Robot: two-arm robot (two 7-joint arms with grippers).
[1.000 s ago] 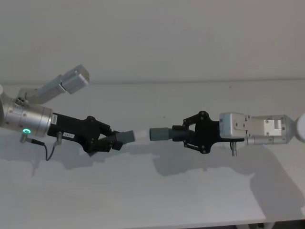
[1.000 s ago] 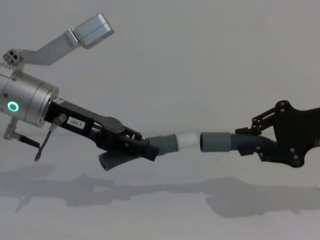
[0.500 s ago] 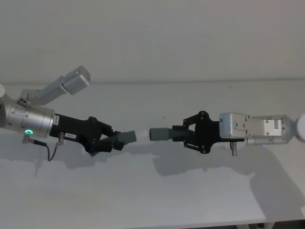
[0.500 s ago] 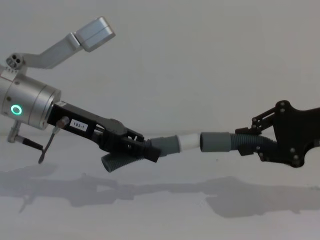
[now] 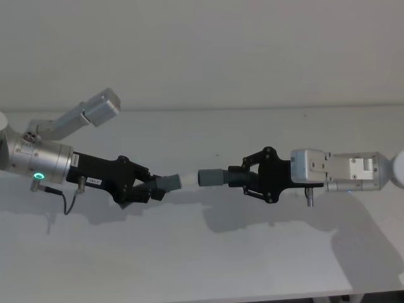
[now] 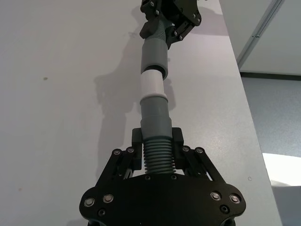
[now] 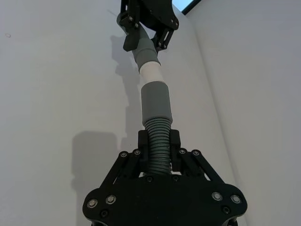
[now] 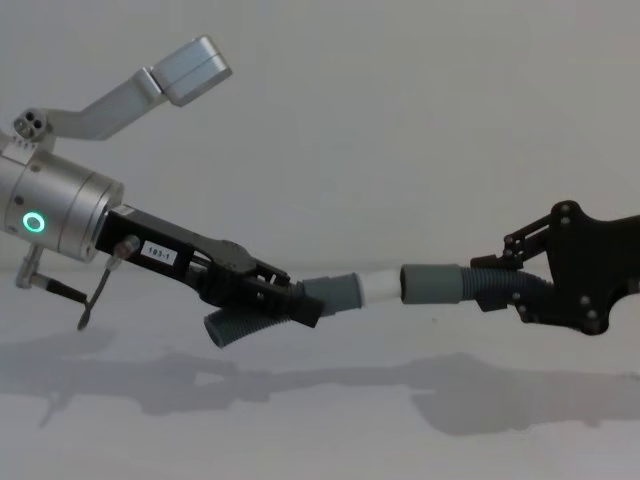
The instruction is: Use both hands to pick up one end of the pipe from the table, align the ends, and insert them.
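Left pincer was clamped on the ribbed body of the spigot piece, its white spigot pointing toward the right pincer. That pincer was likewise shut on the ribbed body of the socket piece, whose open grey cuff faced the left pincer. Both pieces hung in the air between the pincers, above the desk, with the spigot tip just at the cuff mouth; whether it had entered could not be told. In the chest view the spigot piece tilted upward against the level cuff. A likely fault was the spigot jamming on the cuff rim, caused by this angular mismatch, or a ribbed body slipping in its pincer under push.
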